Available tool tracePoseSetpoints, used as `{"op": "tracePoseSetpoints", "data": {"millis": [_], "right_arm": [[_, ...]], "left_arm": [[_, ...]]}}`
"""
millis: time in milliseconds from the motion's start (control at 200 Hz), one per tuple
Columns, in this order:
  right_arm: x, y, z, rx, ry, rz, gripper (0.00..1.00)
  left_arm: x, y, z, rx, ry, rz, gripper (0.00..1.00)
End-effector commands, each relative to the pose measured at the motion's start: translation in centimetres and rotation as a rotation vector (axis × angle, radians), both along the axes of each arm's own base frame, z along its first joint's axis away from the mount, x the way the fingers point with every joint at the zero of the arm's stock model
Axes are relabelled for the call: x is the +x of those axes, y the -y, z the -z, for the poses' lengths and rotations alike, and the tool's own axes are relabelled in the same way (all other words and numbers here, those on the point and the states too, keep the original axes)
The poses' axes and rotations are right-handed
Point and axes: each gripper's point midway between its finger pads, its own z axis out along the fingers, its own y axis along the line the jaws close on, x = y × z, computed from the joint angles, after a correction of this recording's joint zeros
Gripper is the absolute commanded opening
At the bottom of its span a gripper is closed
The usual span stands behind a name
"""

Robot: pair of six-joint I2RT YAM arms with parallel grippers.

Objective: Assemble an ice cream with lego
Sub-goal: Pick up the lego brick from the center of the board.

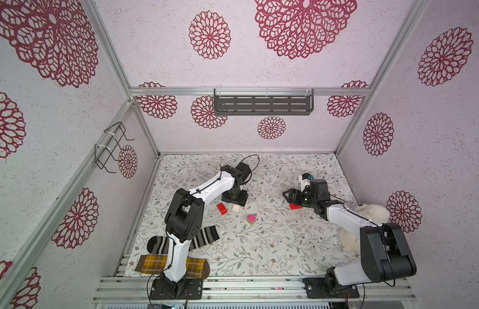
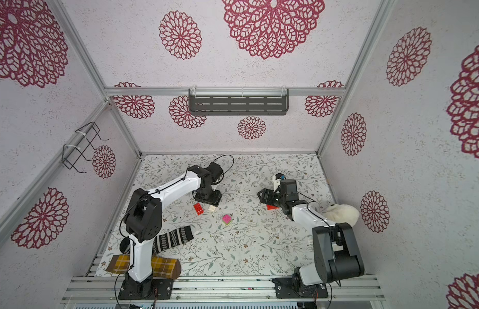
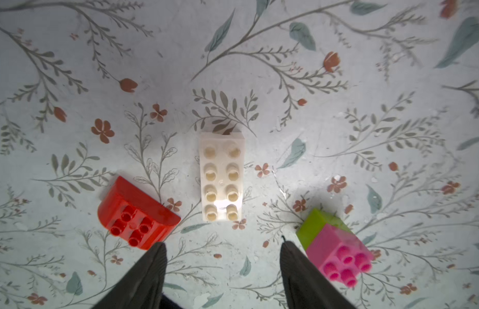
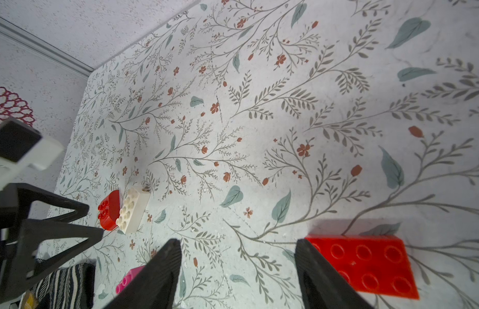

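While my left claw (image 3: 223, 244) hung open by the cream brick (image 3: 222, 176) and pink-on-green stack (image 3: 337, 248) on the surface (image 3: 259, 80), my right claw (image 4: 237, 240) gaped empty just beside a flat red brick (image 4: 366, 264).

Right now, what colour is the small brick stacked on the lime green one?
Pink. The pink brick shows best in the left wrist view.
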Motion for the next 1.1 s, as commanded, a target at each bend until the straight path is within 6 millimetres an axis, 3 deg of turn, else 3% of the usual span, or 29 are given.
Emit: {"op": "tracePoseSetpoints", "data": {"millis": [0,225,640,705,946,1096], "right_arm": [[0.2,-0.2,-0.2,0.025,0.008,-0.007,0.71],[0.1,-0.3,-0.1,0.032,0.004,-0.008,0.71],[0.1,-0.4,0.0,0.034,0.002,-0.011,0.69],[0.1,-0.3,0.0,0.033,0.003,-0.010,0.69],[0.2,-0.3,-0.1,0.033,0.004,-0.011,0.69],[0.1,-0.4,-0.1,0.033,0.006,-0.012,0.69]], "left_arm": [[0.6,-0.1,1.0,0.023,-0.015,-0.001,0.64],[1.1,0.3,2.8,0.027,-0.037,-0.006,0.53],[1.3,0.5,4.2,0.038,-0.056,0.006,0.32],[1.0,0.6,4.4,0.029,-0.066,0.006,0.32],[0.4,0.8,5.0,0.029,-0.090,0.016,0.51],[0.6,0.8,5.1,0.028,-0.089,0.016,0.48]]}}
